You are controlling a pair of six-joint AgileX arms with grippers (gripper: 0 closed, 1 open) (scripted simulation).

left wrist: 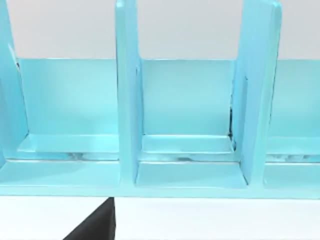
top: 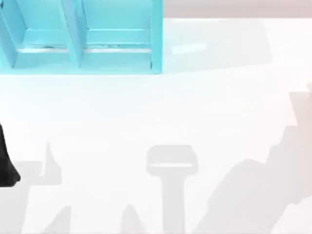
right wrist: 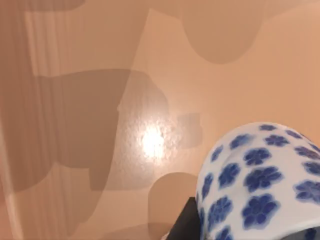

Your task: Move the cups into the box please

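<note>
- The counter (top: 161, 117) is white and bare across the middle of the top view, crossed by grey shadows near its lower edge and right side.
- The box (top: 156, 39) sits at the top left of the top view, turquoise, with upright dividers splitting it into compartments; two compartments show there, both with bare floors.
- In the left wrist view the box (left wrist: 127, 100) faces the camera close up: two tall dividers stand between three compartments, and a low front lip runs along the counter (left wrist: 210, 220).
- The left arm (top: 6, 163) shows as a dark shape at the left edge of the top view, well apart from the box. A dark wedge at the lower edge of the left wrist view may belong to its hand; whether that hand is apart or together I cannot tell.
- One cup (right wrist: 260, 185) fills the lower corner of the right wrist view, white with dark-blue flowers, very close to the camera and over a tan surface with a bright glare spot and shadows.
- A small dark part touches the cup's lower side; whether the right hand is clamped on it cannot be told.
</note>
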